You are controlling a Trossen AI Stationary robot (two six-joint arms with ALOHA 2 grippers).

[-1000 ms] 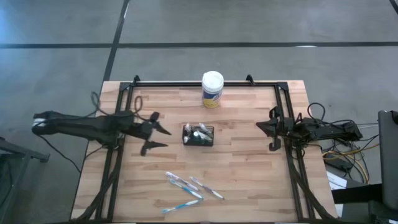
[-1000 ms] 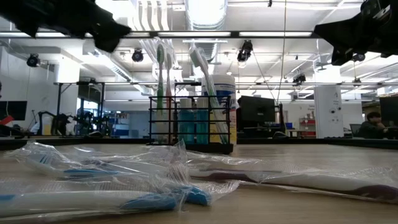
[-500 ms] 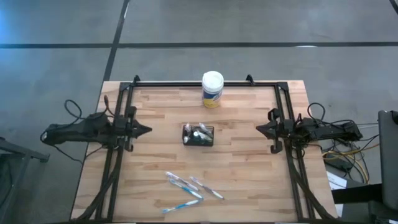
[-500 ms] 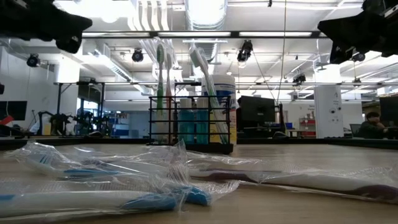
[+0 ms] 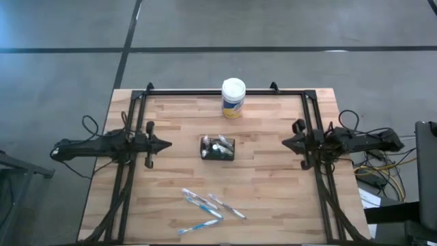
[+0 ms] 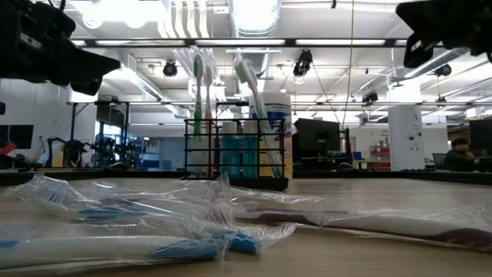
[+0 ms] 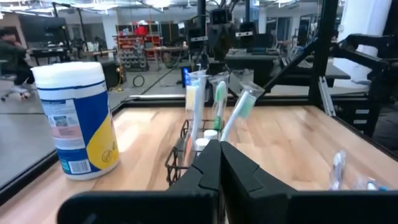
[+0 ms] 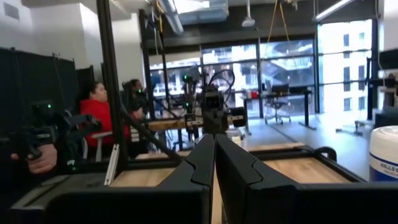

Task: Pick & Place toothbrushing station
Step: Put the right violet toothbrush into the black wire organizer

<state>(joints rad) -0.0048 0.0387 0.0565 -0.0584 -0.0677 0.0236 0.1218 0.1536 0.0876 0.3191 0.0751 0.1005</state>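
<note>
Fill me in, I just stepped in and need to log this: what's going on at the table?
Nothing is being handled. The left gripper and right gripper are shut and empty at opposite table edges. The toothbrushing station, holding upright brushes, stands mid-table with the white-lidded canister behind it and wrapped toothbrushes lying in front.

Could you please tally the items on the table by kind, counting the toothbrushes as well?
White-lidded canister: 1
Black slotted holder: 1
Upright toothbrushes in the holder: 3
Wrapped toothbrushes lying flat, as far as the high view shows: 4
Total: 9
</note>
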